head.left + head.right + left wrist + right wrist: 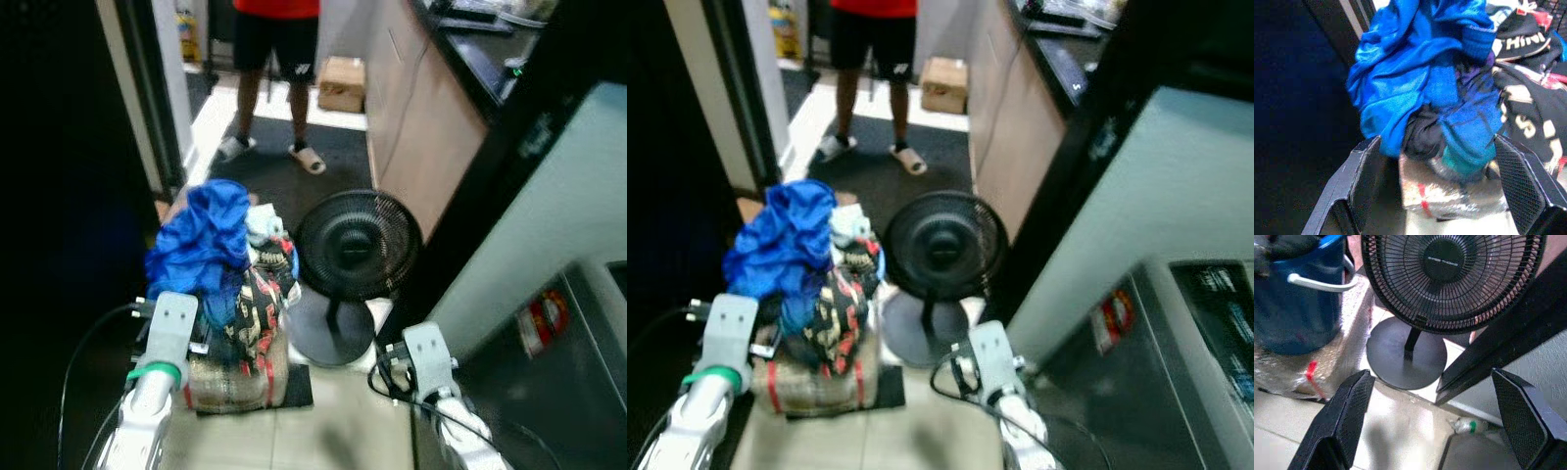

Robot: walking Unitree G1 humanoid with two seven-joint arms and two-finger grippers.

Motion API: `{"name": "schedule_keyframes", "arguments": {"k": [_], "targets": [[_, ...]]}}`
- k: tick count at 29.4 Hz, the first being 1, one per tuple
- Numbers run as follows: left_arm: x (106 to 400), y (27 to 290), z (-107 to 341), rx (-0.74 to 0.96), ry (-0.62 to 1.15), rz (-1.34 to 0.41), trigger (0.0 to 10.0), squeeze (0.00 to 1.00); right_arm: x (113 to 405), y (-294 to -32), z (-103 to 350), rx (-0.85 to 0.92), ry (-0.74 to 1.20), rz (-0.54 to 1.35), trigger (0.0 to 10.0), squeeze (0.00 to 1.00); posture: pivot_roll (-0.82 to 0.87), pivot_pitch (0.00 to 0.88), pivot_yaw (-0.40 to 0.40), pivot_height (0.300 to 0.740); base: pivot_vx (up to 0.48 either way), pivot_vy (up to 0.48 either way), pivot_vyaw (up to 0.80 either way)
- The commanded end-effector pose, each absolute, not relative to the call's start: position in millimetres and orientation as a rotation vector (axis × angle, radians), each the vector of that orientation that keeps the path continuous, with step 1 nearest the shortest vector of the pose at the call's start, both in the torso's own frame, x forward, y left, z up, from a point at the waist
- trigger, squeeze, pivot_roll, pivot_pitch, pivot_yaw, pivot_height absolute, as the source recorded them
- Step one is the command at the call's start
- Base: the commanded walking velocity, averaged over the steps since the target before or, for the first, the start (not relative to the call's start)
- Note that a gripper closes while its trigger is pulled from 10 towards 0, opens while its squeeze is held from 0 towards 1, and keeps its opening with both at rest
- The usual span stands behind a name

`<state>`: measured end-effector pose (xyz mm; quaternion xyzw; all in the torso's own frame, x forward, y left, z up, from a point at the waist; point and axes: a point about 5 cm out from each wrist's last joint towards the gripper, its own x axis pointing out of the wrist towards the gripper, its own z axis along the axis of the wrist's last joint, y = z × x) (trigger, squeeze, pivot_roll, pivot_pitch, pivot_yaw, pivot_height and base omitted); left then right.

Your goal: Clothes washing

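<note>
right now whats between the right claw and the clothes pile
The black fan on its round base stands between the right claw and the clothes pile, as the left eye view shows.

Left tool: fingers spread wide, facing the clothes pile at 12 o'clock. The pile sits heaped in a blue bucket on a wrapped bundle on the floor and blocks straight travel. A dark doorway bounds the 9 o'clock side.

Right tool: fingers spread wide, facing the fan at 12 o'clock. The fan base occupies the floor just ahead. The washer walls off 3 o'clock.

Free floor: bare tiles between both arms. Beyond the fan, a corridor runs past the table towards a person standing at 12 o'clock.
</note>
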<state>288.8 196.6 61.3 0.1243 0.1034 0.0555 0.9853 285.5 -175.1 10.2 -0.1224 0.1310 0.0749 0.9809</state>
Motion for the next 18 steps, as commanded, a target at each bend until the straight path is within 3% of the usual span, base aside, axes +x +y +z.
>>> {"name": "schedule_keyframes", "arguments": {"k": [1,4,9,18], "targets": [[286.1,193.5,56.0,0.256,0.227,0.097,10.0,0.00,281.4,-182.8,6.2,-0.248,0.285,0.125,10.0,0.00,0.06,0.043,-0.046,0.740,0.394,0.000,0.80],[285.5,194.3,55.3,0.258,0.229,0.099,10.0,0.00,280.7,-181.8,5.9,-0.237,0.281,0.129,10.0,0.00,0.06,0.046,-0.044,0.740,0.390,0.000,0.80],[285.3,194.8,54.6,0.253,0.235,0.103,10.0,0.00,280.6,-181.6,5.8,-0.222,0.280,0.116,10.0,0.00,0.06,0.046,-0.044,0.740,0.337,0.000,0.00],[286.3,193.1,55.1,0.240,0.230,0.086,10.0,0.00,282.7,-181.4,8.7,-0.219,0.265,0.114,10.0,0.00,0.06,0.046,-0.044,0.740,0.000,0.000,0.00]]}}
